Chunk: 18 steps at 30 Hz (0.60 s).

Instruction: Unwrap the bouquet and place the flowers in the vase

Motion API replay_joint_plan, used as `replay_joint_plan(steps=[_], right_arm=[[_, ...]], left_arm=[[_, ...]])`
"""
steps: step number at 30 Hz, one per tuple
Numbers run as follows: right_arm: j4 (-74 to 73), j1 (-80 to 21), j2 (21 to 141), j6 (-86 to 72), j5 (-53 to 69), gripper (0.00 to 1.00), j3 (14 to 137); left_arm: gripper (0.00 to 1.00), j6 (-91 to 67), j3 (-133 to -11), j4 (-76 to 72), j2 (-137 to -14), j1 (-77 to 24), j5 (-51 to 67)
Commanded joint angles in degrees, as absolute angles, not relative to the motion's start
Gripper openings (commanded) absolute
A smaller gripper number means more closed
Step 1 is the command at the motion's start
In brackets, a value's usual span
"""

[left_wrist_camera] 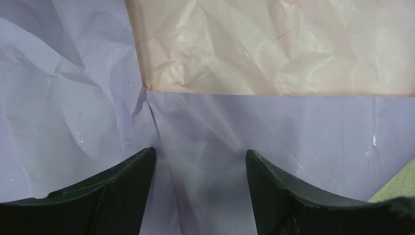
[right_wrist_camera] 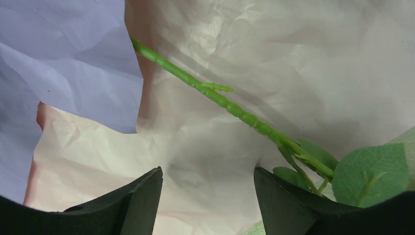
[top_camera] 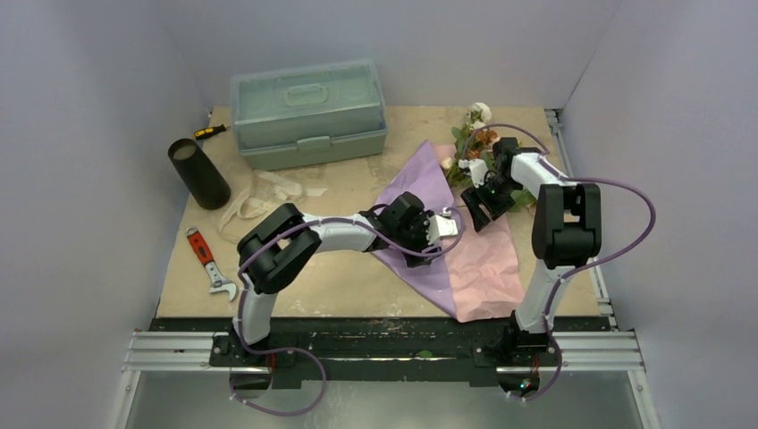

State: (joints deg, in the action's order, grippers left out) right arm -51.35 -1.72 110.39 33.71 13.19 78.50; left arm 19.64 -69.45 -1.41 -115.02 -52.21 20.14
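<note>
1. Left gripper (left_wrist_camera: pixel 200 156): jaws apart and empty, poised over the purple side of the wrapping paper (left_wrist_camera: pixel 293 127).
2. Right gripper (right_wrist_camera: pixel 208 174): jaws apart and empty above the pink side; a green stem (right_wrist_camera: pixel 230 105) lay just beyond.
3. The flowers (top_camera: pixel 474 134) lay at the opened paper's far edge; the vase (top_camera: pixel 198 172) stood well apart, far left.
4. Judged step: unwrapping appeared done. The next move called for closing on the stems.

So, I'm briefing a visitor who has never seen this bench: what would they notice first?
The crinkled wrapping paper, purple and pink, spread open mid-table, with the left gripper and right gripper both open over it. Next, the flowers heaped at its far end, and the black vase standing at the left edge.
</note>
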Motion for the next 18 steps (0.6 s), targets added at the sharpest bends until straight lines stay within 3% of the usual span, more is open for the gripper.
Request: replay_joint_plan(steps=[1, 11, 18], right_arm=[[-50.9, -1.8, 109.6, 36.3, 12.6, 0.72, 77.7], [-50.1, -1.8, 108.5, 39.4, 10.5, 0.66, 76.0], [-56.8, -2.1, 105.1, 37.4, 19.2, 0.55, 81.7]], left_arm=[[0.68, 21.8, -70.2, 2.3, -113.5, -52.5, 16.5], [0.69, 26.2, -69.7, -1.0, -100.6, -52.6, 11.6], [0.75, 35.5, -67.1, 3.9, -99.4, -52.6, 9.4]])
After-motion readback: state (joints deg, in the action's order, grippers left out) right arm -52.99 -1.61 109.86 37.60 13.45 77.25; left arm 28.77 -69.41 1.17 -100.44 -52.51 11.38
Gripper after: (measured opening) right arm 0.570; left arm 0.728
